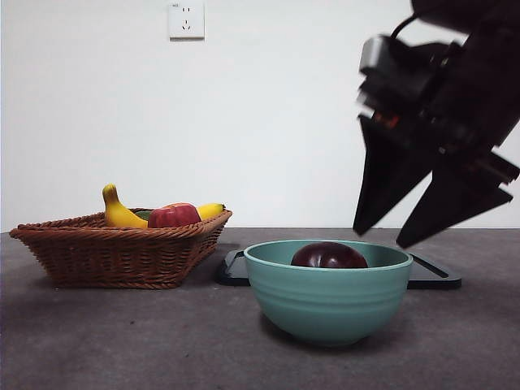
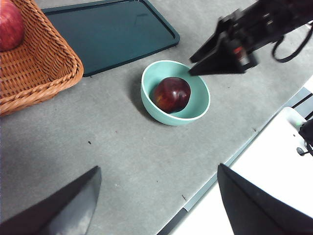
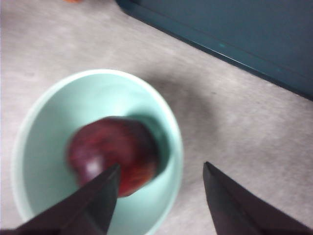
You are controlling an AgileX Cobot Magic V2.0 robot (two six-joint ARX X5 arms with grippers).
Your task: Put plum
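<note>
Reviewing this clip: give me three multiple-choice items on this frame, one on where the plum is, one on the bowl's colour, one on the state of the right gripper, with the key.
1. Where is the plum?
A. In the wicker basket
B. In the bowl
C. On the dark tray

2. What colour is the bowl?
A. Pale green
B. White
C. Orange

3. What is the state of the right gripper?
A. Shut on the plum
B. Shut on the banana
C. Open and empty, above the bowl's edge

Key:
1 B: the left wrist view shows the plum lying inside the bowl, apart from the basket and the tray.
2 A: all three views show a pale green bowl.
3 C: the right wrist view shows its jaws spread with nothing between them, and the front view shows them clear of the rim.

The left gripper waits open, off to the side.
</note>
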